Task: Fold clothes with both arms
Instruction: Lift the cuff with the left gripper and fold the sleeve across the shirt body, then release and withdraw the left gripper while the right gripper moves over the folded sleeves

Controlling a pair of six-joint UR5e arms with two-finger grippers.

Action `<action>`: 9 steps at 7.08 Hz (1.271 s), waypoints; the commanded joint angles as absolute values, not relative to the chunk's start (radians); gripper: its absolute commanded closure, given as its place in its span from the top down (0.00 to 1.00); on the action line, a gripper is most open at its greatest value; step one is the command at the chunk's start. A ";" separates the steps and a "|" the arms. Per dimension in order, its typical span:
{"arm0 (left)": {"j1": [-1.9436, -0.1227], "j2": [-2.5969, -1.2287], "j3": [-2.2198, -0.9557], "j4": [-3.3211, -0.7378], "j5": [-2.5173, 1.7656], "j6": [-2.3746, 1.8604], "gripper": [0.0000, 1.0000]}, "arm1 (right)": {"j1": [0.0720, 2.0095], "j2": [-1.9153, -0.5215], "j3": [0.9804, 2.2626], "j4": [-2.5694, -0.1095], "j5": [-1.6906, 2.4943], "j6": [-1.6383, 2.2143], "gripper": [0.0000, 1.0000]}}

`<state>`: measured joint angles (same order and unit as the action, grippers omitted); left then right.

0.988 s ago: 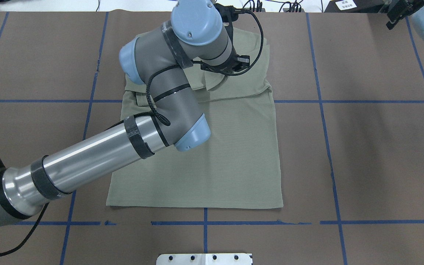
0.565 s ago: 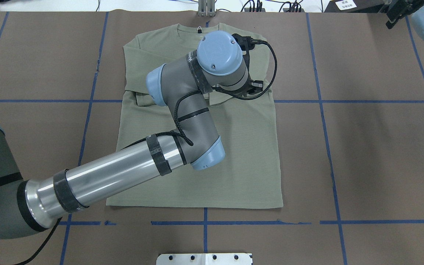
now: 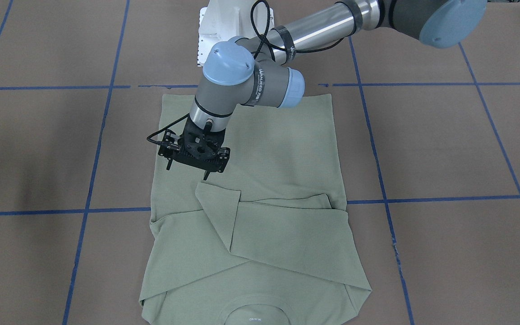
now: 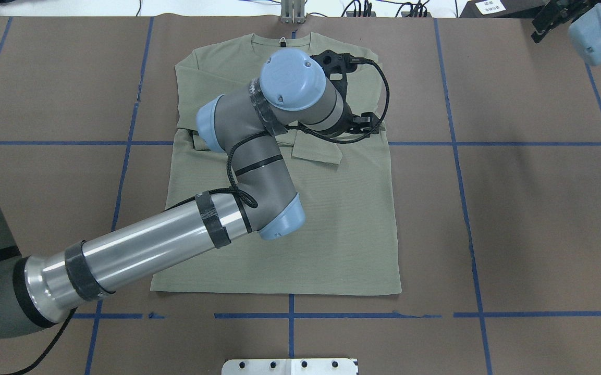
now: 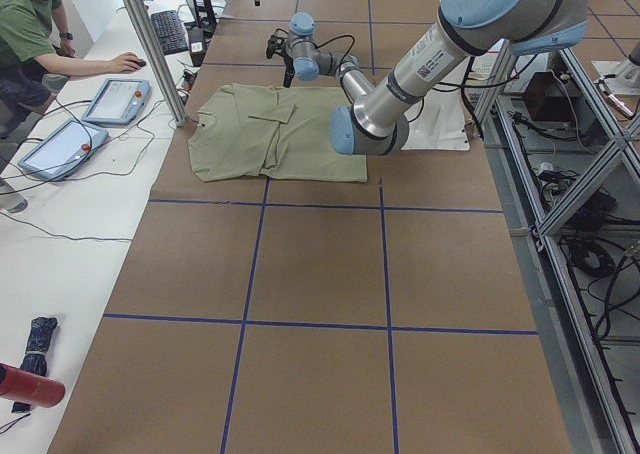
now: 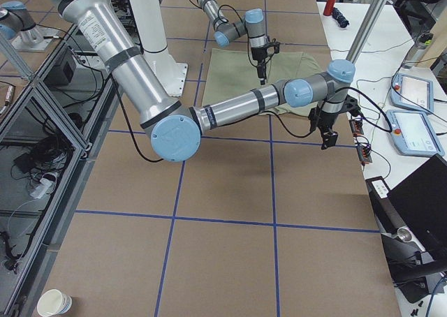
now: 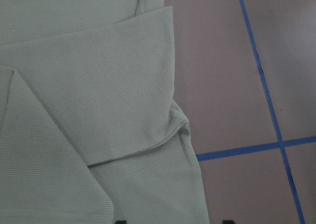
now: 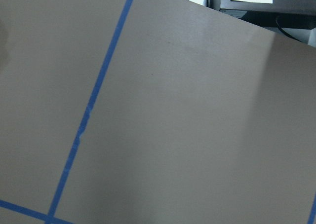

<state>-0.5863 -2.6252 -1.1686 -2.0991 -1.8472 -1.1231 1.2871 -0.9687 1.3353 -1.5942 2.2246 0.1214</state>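
While the left gripper (image 3: 186, 173) hangs over the shirt (image 3: 282, 158), its jaws stand spread; they hold nothing.

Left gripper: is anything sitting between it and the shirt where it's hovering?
Nothing visible. The left gripper hangs with open, empty jaws above the shirt, near its edge and beside the cuff of the folded-in sleeve. Only bare fabric and brown table covering lie below it.
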 commanded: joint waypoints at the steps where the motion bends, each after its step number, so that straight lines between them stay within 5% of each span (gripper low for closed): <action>1: -0.708 -2.559 -1.226 -1.989 -1.982 -0.978 1.00 | 1.196 -0.909 1.347 -1.579 2.217 0.292 1.00; 7: -1.084 -2.200 -1.424 -1.954 -2.256 -0.379 1.00 | 0.801 -0.684 1.325 -1.551 1.888 0.796 1.00; 9: -1.150 -2.195 -1.408 -1.908 -2.296 -0.246 1.00 | 0.694 -0.546 1.173 -1.551 1.762 0.911 0.99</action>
<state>-1.1128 -2.2046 -1.4126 -1.9328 -2.2694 -0.3167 0.7626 -0.6367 1.2714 -1.5500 1.8407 0.8375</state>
